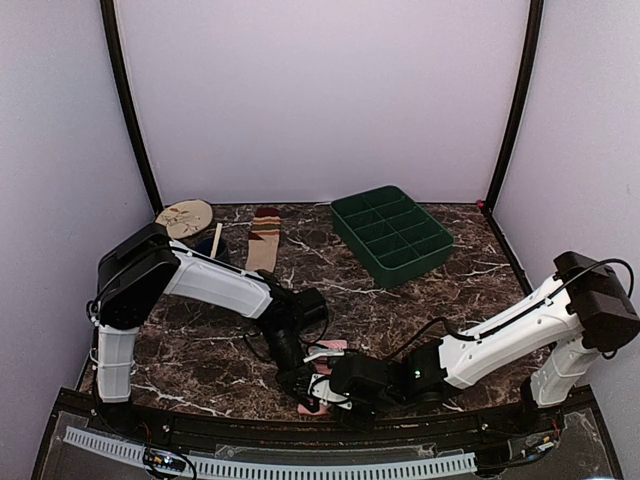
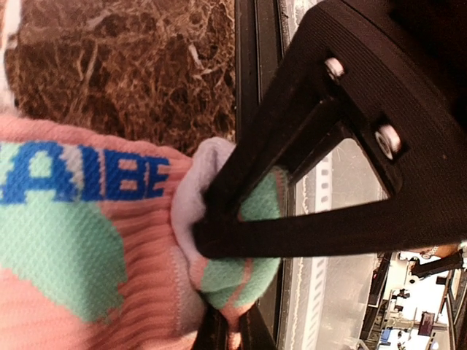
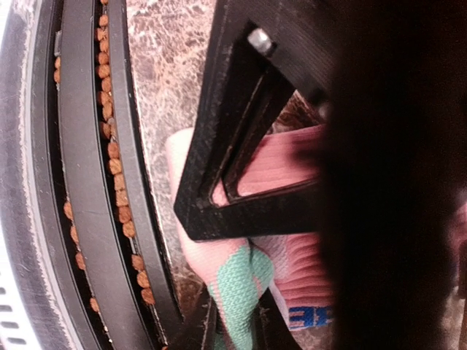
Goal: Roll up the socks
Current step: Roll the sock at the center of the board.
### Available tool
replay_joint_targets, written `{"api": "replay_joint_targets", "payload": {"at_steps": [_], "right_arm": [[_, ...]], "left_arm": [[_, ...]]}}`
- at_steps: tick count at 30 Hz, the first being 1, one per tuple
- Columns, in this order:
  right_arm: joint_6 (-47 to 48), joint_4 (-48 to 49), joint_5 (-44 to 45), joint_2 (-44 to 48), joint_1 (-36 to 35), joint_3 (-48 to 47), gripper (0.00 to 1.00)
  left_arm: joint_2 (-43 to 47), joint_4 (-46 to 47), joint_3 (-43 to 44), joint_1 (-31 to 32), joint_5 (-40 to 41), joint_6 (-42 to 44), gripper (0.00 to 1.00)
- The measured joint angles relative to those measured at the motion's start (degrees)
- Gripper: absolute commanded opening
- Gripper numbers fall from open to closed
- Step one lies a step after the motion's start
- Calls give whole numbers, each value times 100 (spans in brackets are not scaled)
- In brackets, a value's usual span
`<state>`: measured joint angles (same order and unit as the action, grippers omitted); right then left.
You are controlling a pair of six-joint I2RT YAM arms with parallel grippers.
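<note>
Top external shows me little of the pink ribbed fabric sock point(image 1: 332, 346). Left gripper point(image 2: 233, 329) and right gripper point(image 3: 237, 328) pinch it by the near edge of the brown marble table point(image 1: 470, 290).

The left arm point(image 1: 215, 283) and right arm point(image 1: 510, 335) are white links between bulky black housings; a thin black cable point(image 1: 432, 324) loops off the right one. The left finger point(image 2: 328, 222) is a black hollow triangle with two silver screws point(image 2: 387, 138) at two o'clock in its view; the right finger point(image 3: 210, 146) matches, one screw point(image 3: 259, 40) at twelve.
</note>
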<state>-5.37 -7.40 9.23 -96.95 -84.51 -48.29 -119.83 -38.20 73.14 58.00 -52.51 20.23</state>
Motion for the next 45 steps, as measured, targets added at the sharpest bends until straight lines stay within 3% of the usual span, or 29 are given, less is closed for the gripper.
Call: {"api": "replay_joint_targets", "payload": {"at_steps": [8, 17, 34, 45], "right_arm": [[-140, 157, -219, -4, 57, 61, 0], [-374, 485, -251, -35, 142, 144, 0], [-461, 813, -291, -142, 328, 144, 0], [-457, 876, -918, -155, 315, 144, 0]], "left_arm": [[72, 118, -72, -120, 109, -343, 18], [442, 828, -494, -409, 407, -960, 23], [1008, 1770, -957, -789, 1349, -1558, 27], [1261, 2531, -1215, -1185, 2531, -1751, 28]]}}
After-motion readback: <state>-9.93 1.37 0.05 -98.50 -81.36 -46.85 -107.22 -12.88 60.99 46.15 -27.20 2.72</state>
